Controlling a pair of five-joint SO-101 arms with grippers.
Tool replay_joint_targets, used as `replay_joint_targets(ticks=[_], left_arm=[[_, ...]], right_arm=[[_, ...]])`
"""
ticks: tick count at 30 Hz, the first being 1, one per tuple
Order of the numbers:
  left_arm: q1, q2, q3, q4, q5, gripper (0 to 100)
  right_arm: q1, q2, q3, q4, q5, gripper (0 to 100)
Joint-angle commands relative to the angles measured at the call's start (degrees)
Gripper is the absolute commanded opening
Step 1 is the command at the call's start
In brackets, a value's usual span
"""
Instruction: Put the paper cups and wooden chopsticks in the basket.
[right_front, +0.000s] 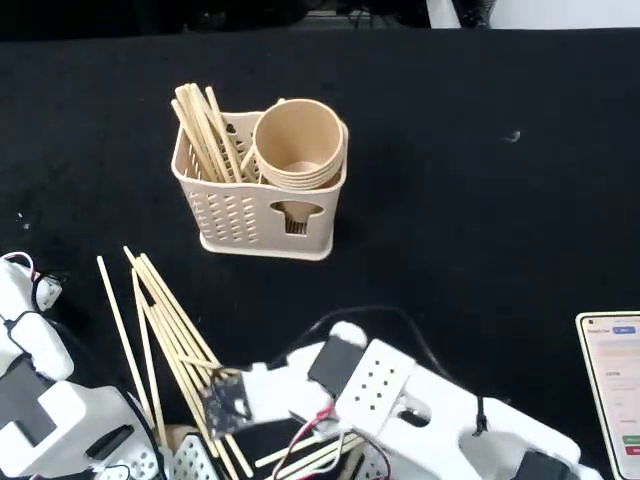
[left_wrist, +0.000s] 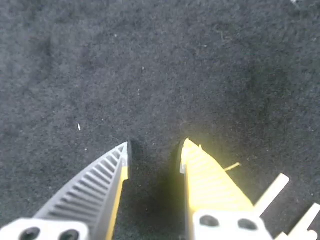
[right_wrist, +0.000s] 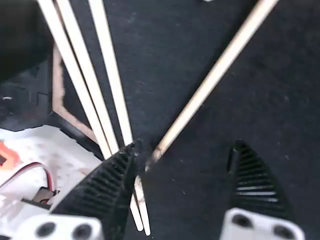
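A beige perforated basket stands upright on the black cloth. A stack of paper cups and a bundle of wooden chopsticks sit in it. Several loose chopsticks lie fanned on the cloth in front of the basket, running down toward both arms. My right gripper is open just above the cloth; pale chopsticks pass beside one finger, and a darker chopstick ends close to that fingertip. My left gripper is open over bare cloth, with chopstick ends off to one side.
The right arm's white body and the left arm crowd the near edge, with loose wires between them. A phone lies at the right edge. Open black cloth stretches right of the basket.
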Motion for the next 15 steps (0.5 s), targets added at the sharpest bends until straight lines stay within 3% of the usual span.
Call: replay_joint_targets(ticks=[1, 10, 15], left_arm=[[2.2, -1.2, -0.1, -0.4, 0.2, 18], [1.1, -1.0, -1.7, -0.4, 0.4, 18], [-1.5, -1.2, -2.2, -0.4, 1.1, 18]], right_arm=[[-1.6, 0.2, 0.4, -0.6, 3.0, 27.3], [-10.0, 0.7, 1.5, -1.5, 3.7, 27.5], [-19.2, 0.7, 7.2, -10.6, -6.2, 27.3]])
